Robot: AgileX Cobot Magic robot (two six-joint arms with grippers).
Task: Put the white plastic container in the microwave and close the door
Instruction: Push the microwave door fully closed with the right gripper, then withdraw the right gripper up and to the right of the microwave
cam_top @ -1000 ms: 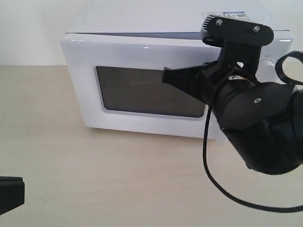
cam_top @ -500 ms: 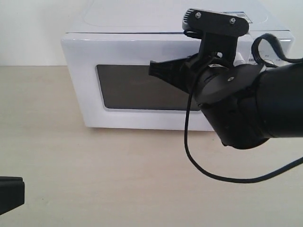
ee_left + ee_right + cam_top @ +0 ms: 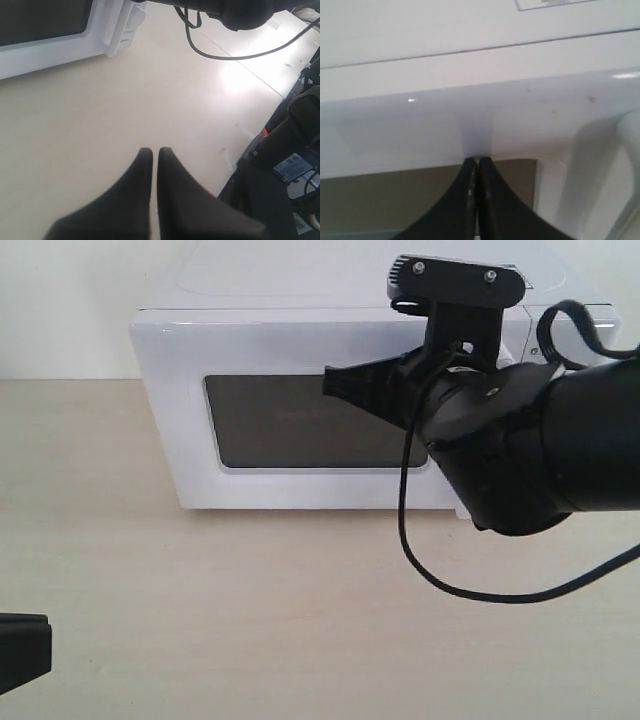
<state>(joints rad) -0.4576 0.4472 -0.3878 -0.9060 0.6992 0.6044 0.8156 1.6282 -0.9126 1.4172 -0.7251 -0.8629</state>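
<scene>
The white microwave (image 3: pixel 290 280) stands at the back of the table with its door (image 3: pixel 170 390) lying flush against the body. My right gripper (image 3: pixel 328 383) is shut and its tips touch the door at the upper edge of the dark window (image 3: pixel 290 425). In the right wrist view the shut tips (image 3: pixel 478 160) meet the white door frame just above the window, with the bar handle (image 3: pixel 625 150) beside them. My left gripper (image 3: pixel 152 151) is shut on nothing, well above bare table, and shows at the lower left edge (image 3: pixel 25 650). The white plastic container is hidden in every view.
A black cable (image 3: pixel 450 585) hangs in a loop from the right arm in front of the microwave. The pale wooden table (image 3: pixel 200 620) spreads in front. In the left wrist view, the table's edge with dark equipment (image 3: pixel 280 165) beyond it lies off to one side.
The door stood slightly ajar at its top edge and now lies flush. My right gripper moved left along the door front. The left gripper has not moved.
</scene>
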